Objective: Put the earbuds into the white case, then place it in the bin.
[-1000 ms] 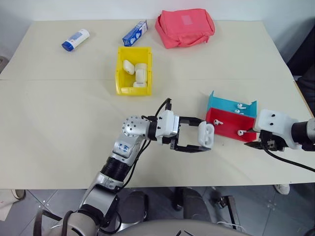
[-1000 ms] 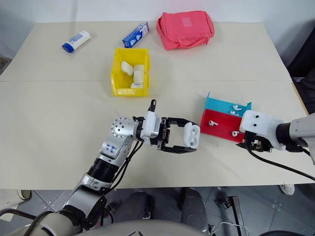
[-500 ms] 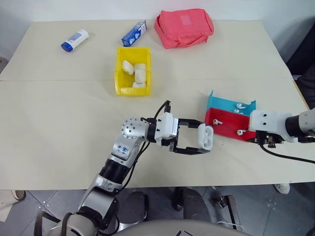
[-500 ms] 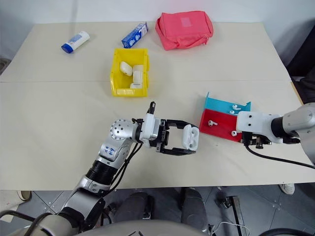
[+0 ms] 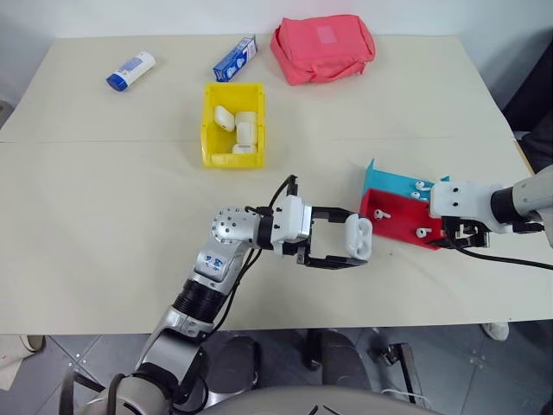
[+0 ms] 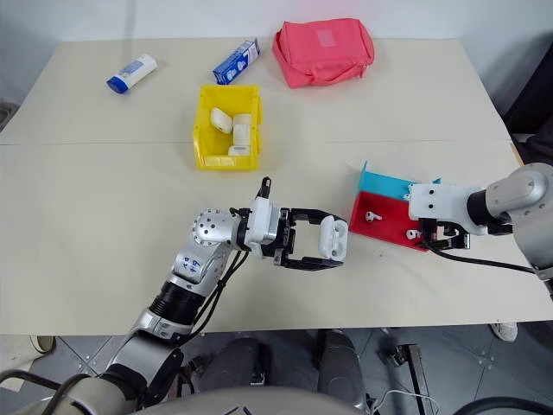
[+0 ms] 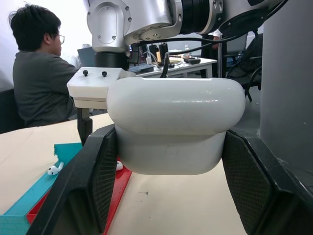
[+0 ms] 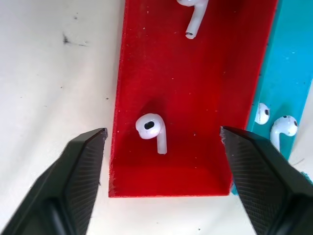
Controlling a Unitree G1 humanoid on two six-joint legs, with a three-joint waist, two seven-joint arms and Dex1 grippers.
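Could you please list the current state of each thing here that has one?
left gripper: shut on the white case.
white case: held off the table, lid open.
right gripper: open above the red tray.
red tray: holds two earbuds.
teal tray: holds earbuds.
yellow bin: holds several white cases.
pink pouch: closed.

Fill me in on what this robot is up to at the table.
The left gripper holds a white case above the table, shut on it. The right gripper hangs open over the red tray, its fingers either side of an earbud lying there. A second earbud lies in the same tray, and two more in the teal tray. The yellow bin already holds several white cases. No earbud is in a gripper yet.
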